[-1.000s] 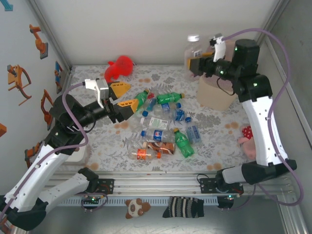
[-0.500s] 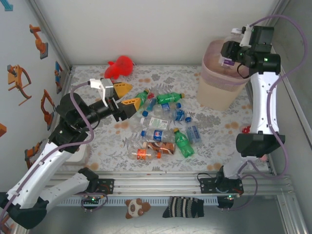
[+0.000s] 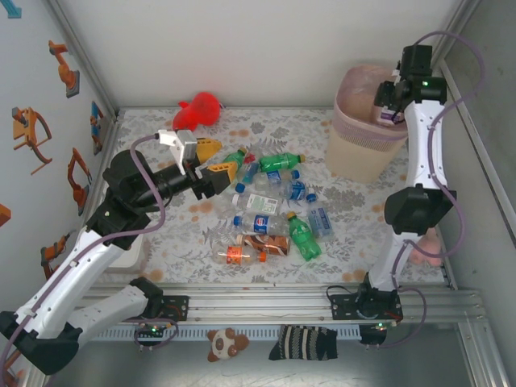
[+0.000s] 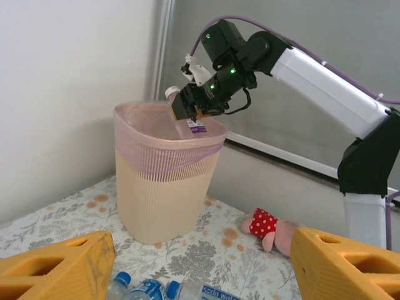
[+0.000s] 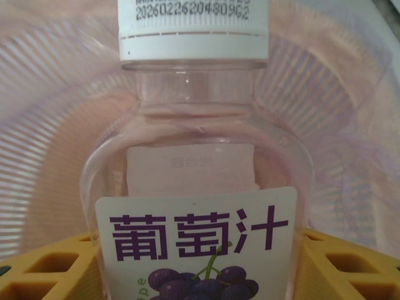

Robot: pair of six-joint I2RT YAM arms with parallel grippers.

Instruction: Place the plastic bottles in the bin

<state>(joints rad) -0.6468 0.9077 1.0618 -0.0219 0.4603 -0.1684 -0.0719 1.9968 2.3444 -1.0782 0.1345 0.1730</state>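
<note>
Now, upper right, right gripper grasps one clear white-capped bottle over one beige mesh bin; left gripper released above roughly eleven lying bottles.

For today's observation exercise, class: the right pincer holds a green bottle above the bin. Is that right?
No. The bottle in the right pincer is clear with a white cap, not green, as the right wrist view shows; it is held above the bin.

The grape-juice bottle is cut off at its base.
</note>
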